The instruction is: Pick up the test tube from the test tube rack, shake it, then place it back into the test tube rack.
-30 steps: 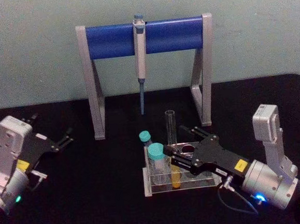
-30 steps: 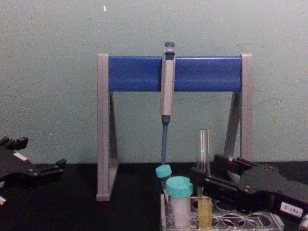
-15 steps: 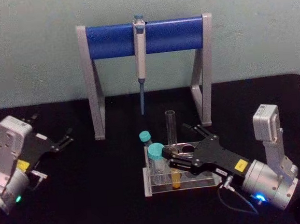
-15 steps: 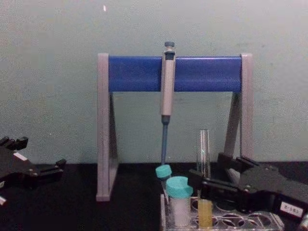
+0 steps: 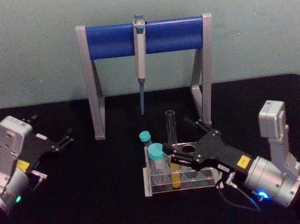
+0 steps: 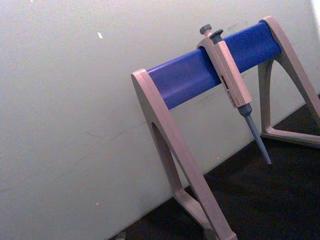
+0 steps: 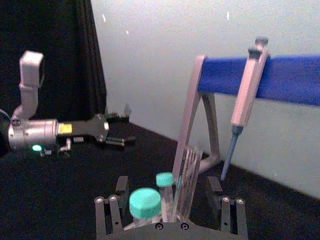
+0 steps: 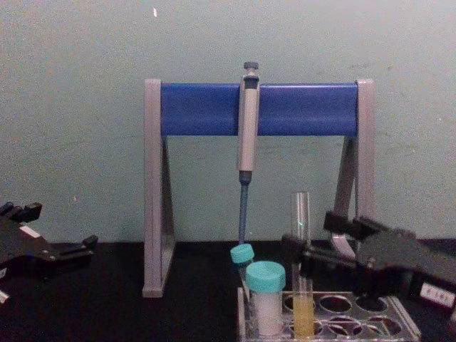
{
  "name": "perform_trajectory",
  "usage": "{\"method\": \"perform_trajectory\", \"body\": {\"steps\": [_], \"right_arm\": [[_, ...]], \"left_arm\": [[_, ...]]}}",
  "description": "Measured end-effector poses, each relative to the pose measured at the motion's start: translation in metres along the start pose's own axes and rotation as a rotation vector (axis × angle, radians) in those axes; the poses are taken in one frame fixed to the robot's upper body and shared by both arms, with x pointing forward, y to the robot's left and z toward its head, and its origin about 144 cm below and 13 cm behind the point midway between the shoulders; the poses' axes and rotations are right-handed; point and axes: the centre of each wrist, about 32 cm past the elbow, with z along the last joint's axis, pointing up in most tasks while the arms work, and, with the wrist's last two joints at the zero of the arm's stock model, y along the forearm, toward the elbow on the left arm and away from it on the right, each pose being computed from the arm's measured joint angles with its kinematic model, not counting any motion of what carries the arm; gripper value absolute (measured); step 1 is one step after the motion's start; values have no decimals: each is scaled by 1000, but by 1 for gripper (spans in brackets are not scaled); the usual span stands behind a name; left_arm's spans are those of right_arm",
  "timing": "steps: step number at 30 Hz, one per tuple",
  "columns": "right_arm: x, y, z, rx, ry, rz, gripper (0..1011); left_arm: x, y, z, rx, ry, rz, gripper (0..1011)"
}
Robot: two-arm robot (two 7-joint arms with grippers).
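Pale green wall (image 5: 30, 48), black tabletop (image 5: 105, 198)

The test tube (image 5: 171, 141) is thin, clear glass, open at the top, with yellow liquid in its lower part. It stands upright in a front hole of the test tube rack (image 5: 197, 178), a low clear plastic rack with round holes.

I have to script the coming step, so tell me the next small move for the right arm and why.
Probably back the right pincer away from the test tube. Its fingers stand open on either side of the tube, which stands upright in the test tube rack, yellow liquid at its bottom, beside two teal-capped vials. The tube stays in the rack as the pincer leaves. The left pincer idles far left.
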Motion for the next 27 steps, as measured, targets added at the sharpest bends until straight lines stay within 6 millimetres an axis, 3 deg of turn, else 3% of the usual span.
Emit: {"method": "perform_trajectory", "body": {"steps": [8, 14, 27], "right_arm": [[-4, -7, 24, 104, -68, -45, 1000], [-9, -16, 37, 164, -159, -193, 1000], [-15, -31, 22, 83, -219, -541, 1000]], "left_arm": [[0, 0, 0, 0, 0, 0, 1001], [0, 0, 0, 0, 0, 0, 1001], [0, 0, 0, 0, 0, 0, 1001]]}}
